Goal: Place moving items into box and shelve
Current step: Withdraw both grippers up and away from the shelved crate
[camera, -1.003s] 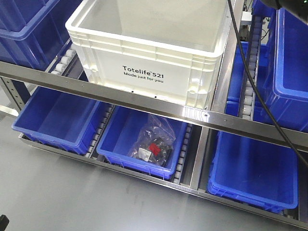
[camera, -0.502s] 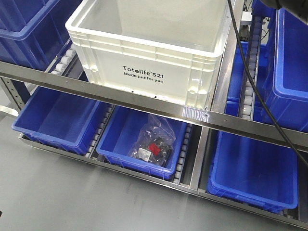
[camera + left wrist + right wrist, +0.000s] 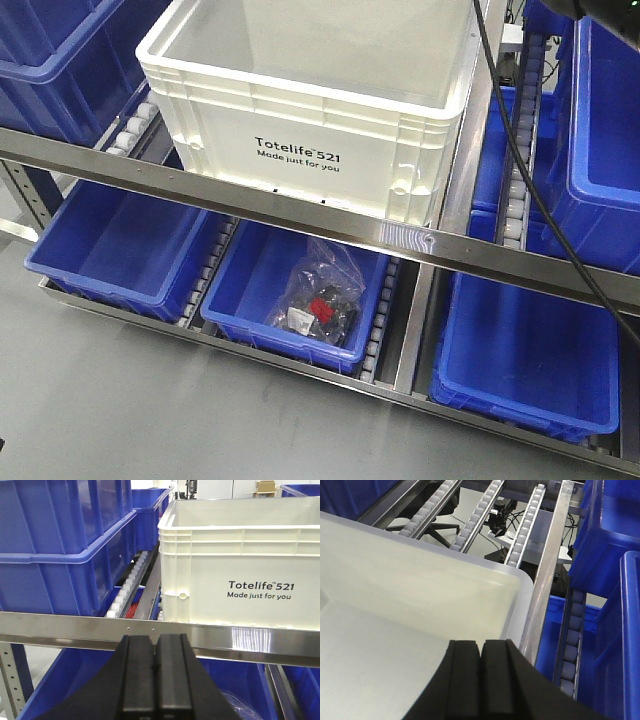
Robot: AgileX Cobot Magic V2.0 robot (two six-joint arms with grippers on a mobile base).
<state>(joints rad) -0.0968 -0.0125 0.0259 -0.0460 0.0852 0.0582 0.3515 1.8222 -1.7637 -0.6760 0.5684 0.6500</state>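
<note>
The box point(image 3: 310, 150), a large white crate printed "Totelife 521", stands on the upper roller shelf between blue bins; it also fills the right of the left wrist view point(image 3: 235, 570). No moving items show in any view. My left gripper point(image 3: 155, 642) is shut and empty, level with the steel front rail, left of the box's front face. My right gripper point(image 3: 481, 647) is shut and empty above the box's inside point(image 3: 395, 630), near its far right corner.
A steel rail point(image 3: 300, 215) crosses in front of the shelf. Blue bins point(image 3: 120, 250) fill the lower level; the middle one holds a clear bag with red and black contents point(image 3: 320, 300). More blue bins point(image 3: 55, 545) flank the box. A black cable point(image 3: 520, 150) hangs at the right.
</note>
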